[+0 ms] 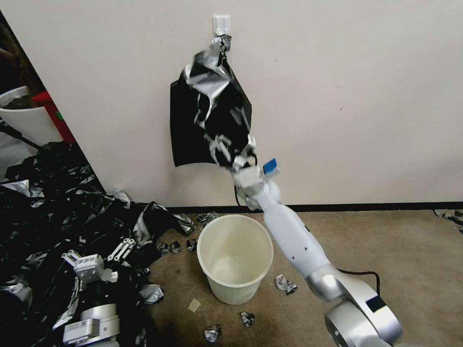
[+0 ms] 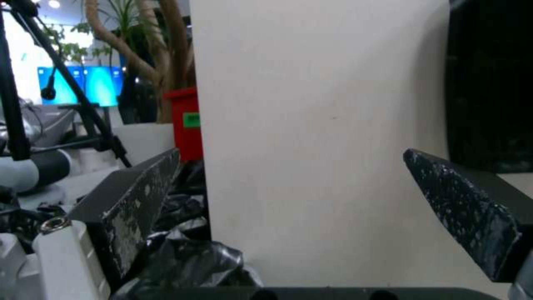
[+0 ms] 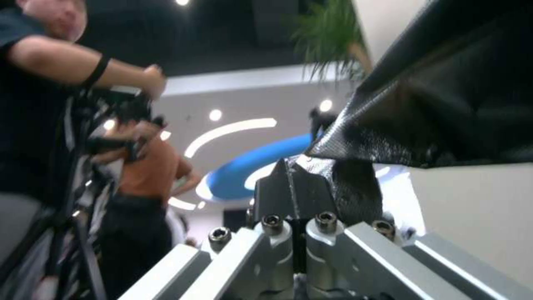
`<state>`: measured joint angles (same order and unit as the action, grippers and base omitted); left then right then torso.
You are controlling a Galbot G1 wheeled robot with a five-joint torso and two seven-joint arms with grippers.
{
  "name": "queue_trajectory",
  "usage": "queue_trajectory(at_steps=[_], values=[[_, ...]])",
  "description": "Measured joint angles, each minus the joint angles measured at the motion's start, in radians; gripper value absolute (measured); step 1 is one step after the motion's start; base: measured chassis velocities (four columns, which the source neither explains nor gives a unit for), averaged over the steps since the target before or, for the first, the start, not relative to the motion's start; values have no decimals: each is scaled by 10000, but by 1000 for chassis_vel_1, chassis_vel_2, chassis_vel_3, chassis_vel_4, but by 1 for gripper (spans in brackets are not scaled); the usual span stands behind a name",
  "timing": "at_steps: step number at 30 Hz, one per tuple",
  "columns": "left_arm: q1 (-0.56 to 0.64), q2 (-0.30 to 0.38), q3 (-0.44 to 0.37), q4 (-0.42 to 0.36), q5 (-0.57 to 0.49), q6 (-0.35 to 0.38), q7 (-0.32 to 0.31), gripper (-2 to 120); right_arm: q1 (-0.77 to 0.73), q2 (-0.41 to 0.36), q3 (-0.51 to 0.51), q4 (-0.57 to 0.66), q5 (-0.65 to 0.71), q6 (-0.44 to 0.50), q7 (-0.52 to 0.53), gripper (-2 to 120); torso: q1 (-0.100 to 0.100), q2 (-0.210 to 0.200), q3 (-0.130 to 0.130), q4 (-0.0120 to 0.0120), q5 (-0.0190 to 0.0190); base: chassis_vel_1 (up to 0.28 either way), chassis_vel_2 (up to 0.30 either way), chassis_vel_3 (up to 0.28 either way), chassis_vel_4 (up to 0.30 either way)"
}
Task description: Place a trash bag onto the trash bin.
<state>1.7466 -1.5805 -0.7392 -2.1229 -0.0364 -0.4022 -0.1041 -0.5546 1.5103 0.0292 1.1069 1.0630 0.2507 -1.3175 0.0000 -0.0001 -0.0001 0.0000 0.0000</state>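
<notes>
Head view, right end effector [image 1: 239,164] clamped on wrinkled glossy black trash bag [image 1: 212,115] at wall hook [image 1: 221,24], left end effector [image 2: 289,196] apart

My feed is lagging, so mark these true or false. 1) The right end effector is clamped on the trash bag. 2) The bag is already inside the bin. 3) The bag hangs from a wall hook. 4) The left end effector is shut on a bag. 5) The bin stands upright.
1) True: the right end effector is shut on the trash bag at its lower corner.
2) False: the trash bin is unlined and the bag is up against the wall.
3) True: it hangs from the wall hook.
4) False: the left end effector is open, low over the heap of black bags.
5) True.
</notes>
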Motion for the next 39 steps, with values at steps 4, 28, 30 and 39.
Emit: queue_trajectory(at_steps=[4, 28, 30, 39], values=[[-98, 79, 0, 42, -24, 23, -3, 100, -474, -199, -54, 212, -414, -24, -292, 0, 0, 1, 0, 0, 0, 0, 0, 0, 0], [-890, 1426, 77, 430, -1216, 108, 7, 100, -3924, -1454, -109, 4183, -3873, 2517, 9595, 24, 0, 0, 0, -2, 0, 0, 0, 0, 0], [-899, 1423, 85, 444, -1216, 108, 7, 100, -4070, -1472, -45, 4335, -4334, 2558, 9985, 25, 0, 0, 0, -2, 1, 0, 0, 0, 0], [-854, 1394, 67, 552, -1160, 108, 12, 100, -5238, -2052, 1202, 6978, -8653, 2438, 12770, 63, 0, 1, 0, 3, -1, 0, 0, 0, 0]])
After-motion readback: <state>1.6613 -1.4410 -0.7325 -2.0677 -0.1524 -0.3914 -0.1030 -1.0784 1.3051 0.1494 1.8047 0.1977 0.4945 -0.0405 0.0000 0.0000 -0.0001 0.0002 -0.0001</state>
